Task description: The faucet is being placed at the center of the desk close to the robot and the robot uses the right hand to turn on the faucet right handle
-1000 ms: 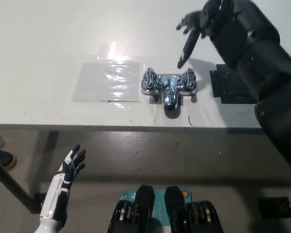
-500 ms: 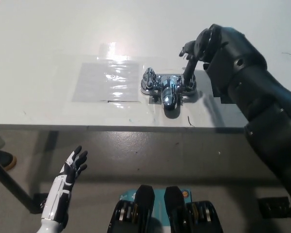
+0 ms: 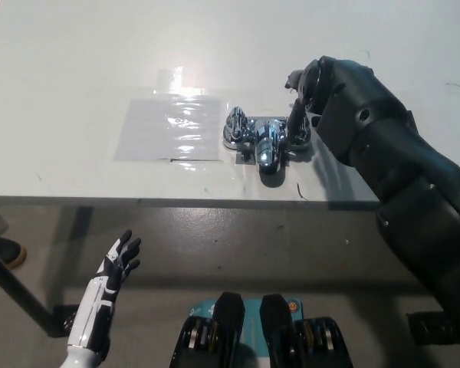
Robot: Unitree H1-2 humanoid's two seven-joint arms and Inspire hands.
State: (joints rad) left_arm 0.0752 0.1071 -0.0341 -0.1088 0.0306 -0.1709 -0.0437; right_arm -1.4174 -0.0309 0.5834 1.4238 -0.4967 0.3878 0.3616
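Fingers (image 3: 129, 247) spread and holding nothing, our white left hand (image 3: 116, 259) hangs low at the near left, over the floor (image 3: 291, 245) and short of the tabletop's (image 3: 77, 61) front edge. Just past that edge, about midway along it, we see the chrome faucet (image 3: 265, 140), its spout (image 3: 266, 157) pointing toward us. Its left handle (image 3: 236, 123) stands uncovered. Our black right hand (image 3: 301, 92) is down on the right handle (image 3: 300, 139), covering its far side. The bulky forearm (image 3: 368, 130) hides most of the hand, but it is open and does not grip the handle, only touches it. Beside the faucet, toward the tabletop's left edge, a clear plastic sheet (image 3: 169, 126) lies flat.
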